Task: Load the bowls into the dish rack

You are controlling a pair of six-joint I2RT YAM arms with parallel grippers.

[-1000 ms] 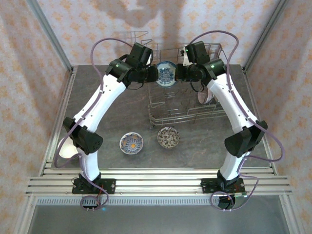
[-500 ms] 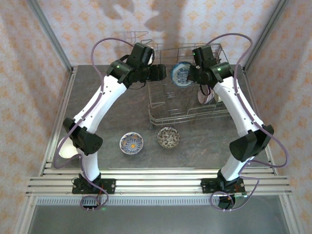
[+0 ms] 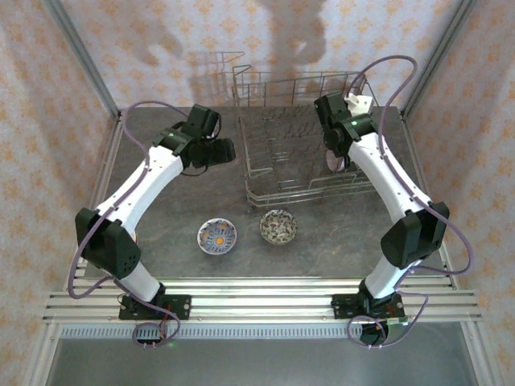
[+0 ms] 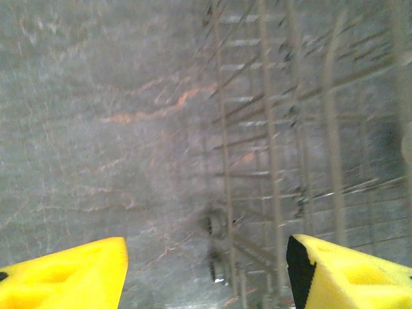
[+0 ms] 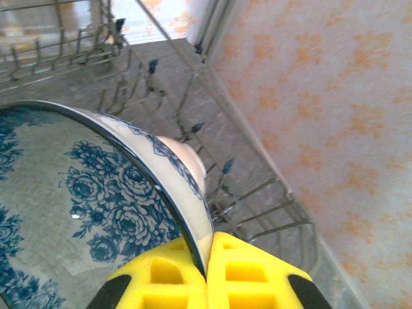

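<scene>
From above, the left gripper [image 3: 224, 151] is hanging over the table [image 3: 161, 201], just left of the dish rack [image 3: 298, 173]. Two bowls are lying in front of the rack: an orange-centred bowl [image 3: 216, 236] and a speckled bowl [image 3: 278, 227].

In the left wrist view, its yellow fingers [image 4: 64, 273] are standing wide apart, with nothing between them.

In the right wrist view, the right gripper [image 5: 209, 270] is pinching the rim of a blue-and-white bowl [image 5: 96, 193] — it is still held in the air above the rack's tines, beside a pale bowl [image 5: 188, 156].

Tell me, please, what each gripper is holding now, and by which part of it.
The right gripper holds the blue-and-white bowl by its rim, jaws shut on the edge. The left gripper holds nothing; its jaws are open.
</scene>
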